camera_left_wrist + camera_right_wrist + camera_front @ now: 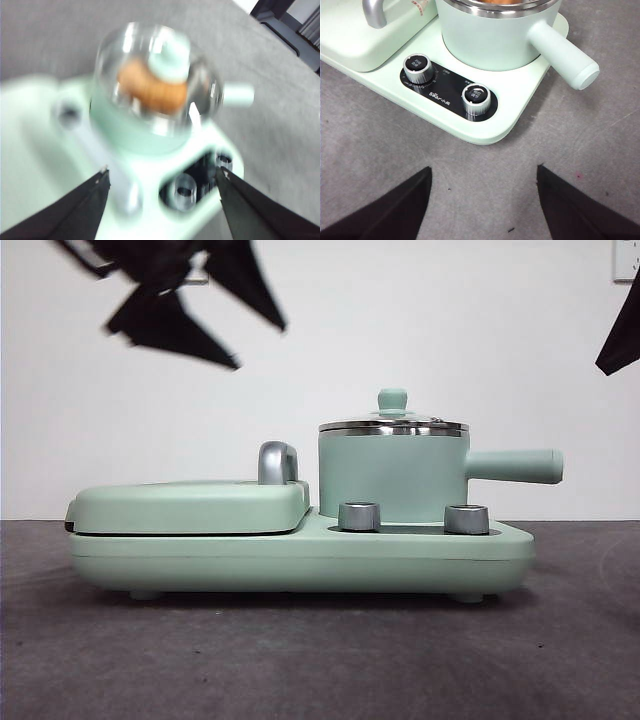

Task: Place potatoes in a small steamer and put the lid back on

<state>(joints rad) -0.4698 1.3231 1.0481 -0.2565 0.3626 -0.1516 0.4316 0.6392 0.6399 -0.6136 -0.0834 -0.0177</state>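
Front view: the lid (393, 424) is being shown seated on the small steamer (392, 478). Left wrist view: the potatoes (152, 89) are being seen under the glass, the left gripper (162, 181) being held released above; the knob could be clipped. Right wrist view: the right gripper (484, 175) is being kept released over the tabletop (600, 150).

A dark grey felt-like table (395, 165) carries the mint green twin-knob cooker base (300, 555), just ahead of the right claw (484, 200).
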